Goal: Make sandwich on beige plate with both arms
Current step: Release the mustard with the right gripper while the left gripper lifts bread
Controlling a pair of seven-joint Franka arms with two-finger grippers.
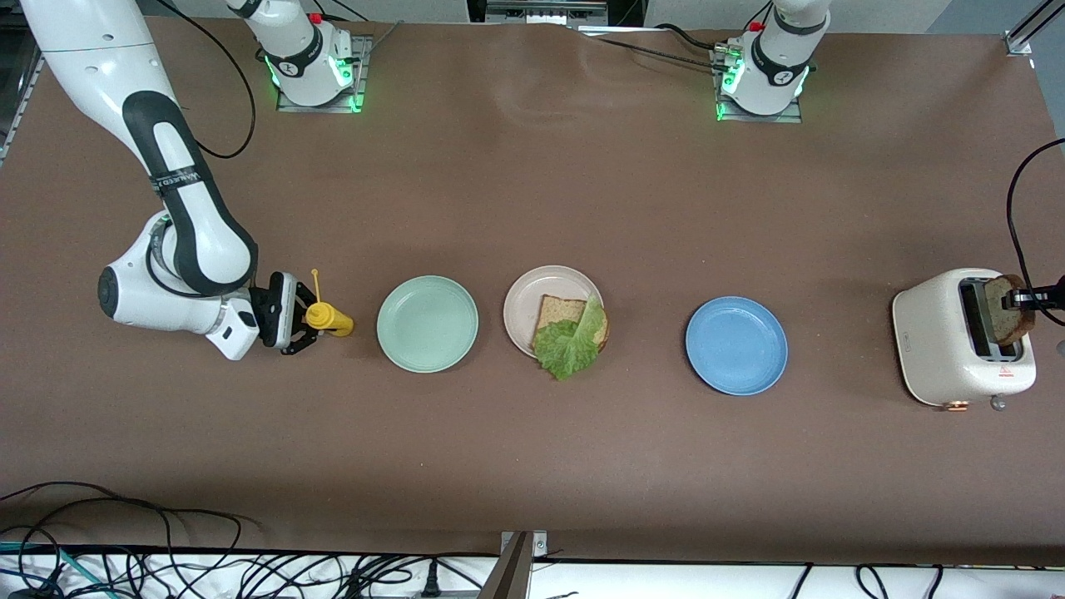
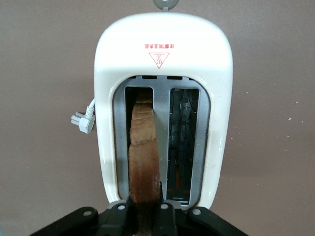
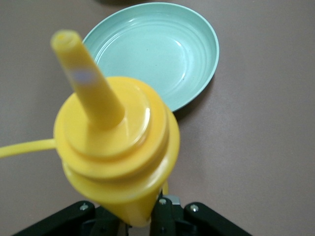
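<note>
Left gripper (image 2: 142, 216) pinches the toast slice (image 2: 143, 147) in the toaster (image 1: 963, 337) slot, at 3 o'clock from the beige plate (image 1: 524, 304). Toast is light, stiff, prob. crumbly: grip the top edge. Plate holds bread (image 1: 559, 311) and lettuce (image 1: 570, 345). Right gripper (image 1: 293, 320) holds a mustard bottle (image 1: 329, 318), waits.

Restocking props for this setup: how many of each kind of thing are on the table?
Plates: 3, mint green, beige plate, blue
Bread slices: 2
Lettuce leaf: 1
Toaster: 1
Yellow squeeze bottle: 1
Total: 8
</note>
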